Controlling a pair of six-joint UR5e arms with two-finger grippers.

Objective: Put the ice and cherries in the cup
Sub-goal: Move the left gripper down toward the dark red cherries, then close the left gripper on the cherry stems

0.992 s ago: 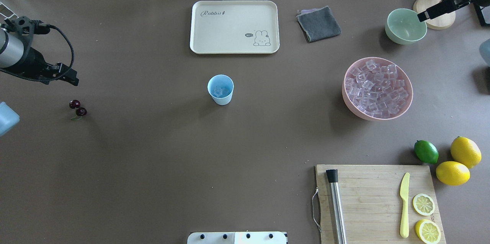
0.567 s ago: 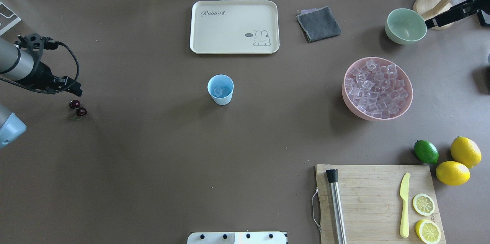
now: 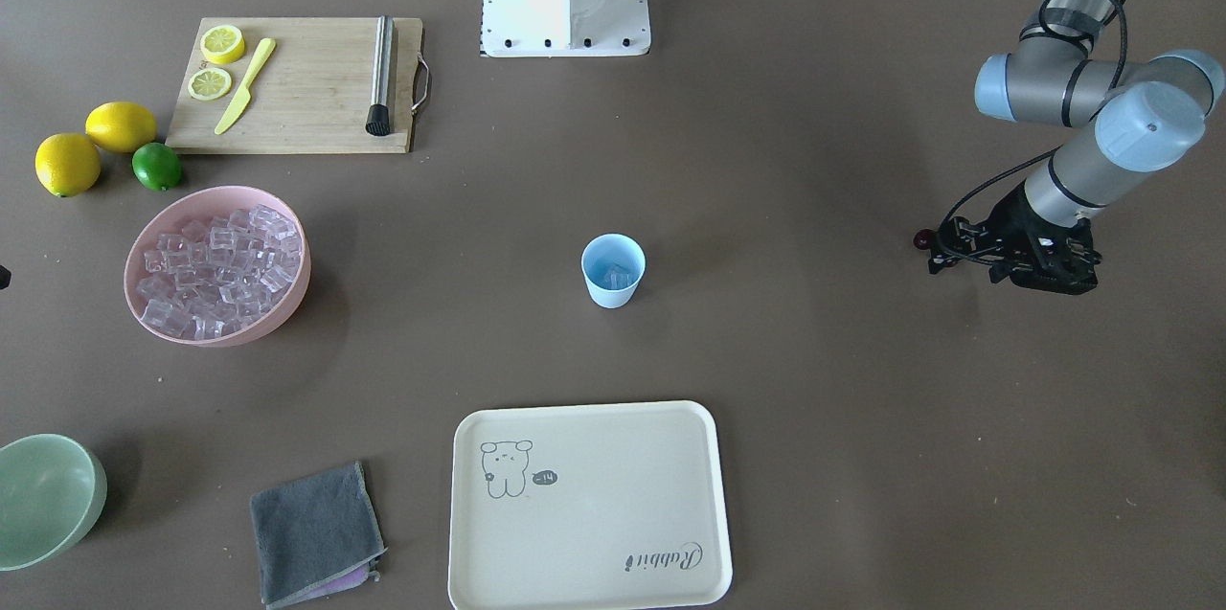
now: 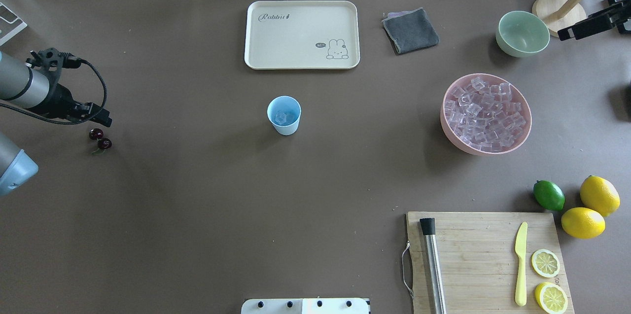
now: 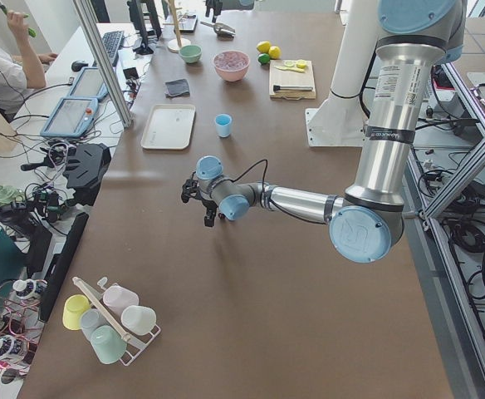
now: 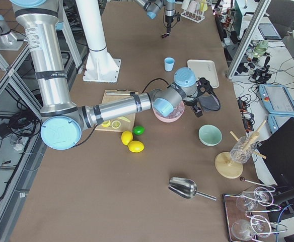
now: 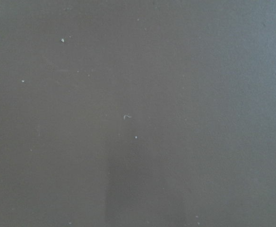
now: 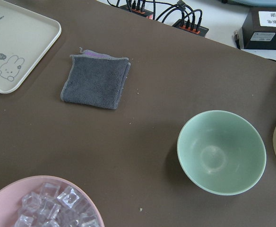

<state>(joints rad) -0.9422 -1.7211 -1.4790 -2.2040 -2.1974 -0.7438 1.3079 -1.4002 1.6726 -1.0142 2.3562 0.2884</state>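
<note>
- Dark cherries (image 4: 100, 139) lay just beside my left gripper (image 4: 105, 120); whether its jaws were parted, I could not tell
- I judged it best to centre over them and pinch gently

Cup (image 4: 284, 116) stood mid-table (image 4: 197, 205), some ice (image 4: 281, 117) visible inside. Cherries (image 4: 100, 139) lay on the table at far left, well apart from the cup. Left gripper (image 4: 104, 120) hung just beside them; jaw state unreadable. Pink bowl (image 4: 445, 126) at right held heaped ice. Right gripper (image 4: 567, 34) was near the green bowl (image 4: 522, 35), top right.
</note>
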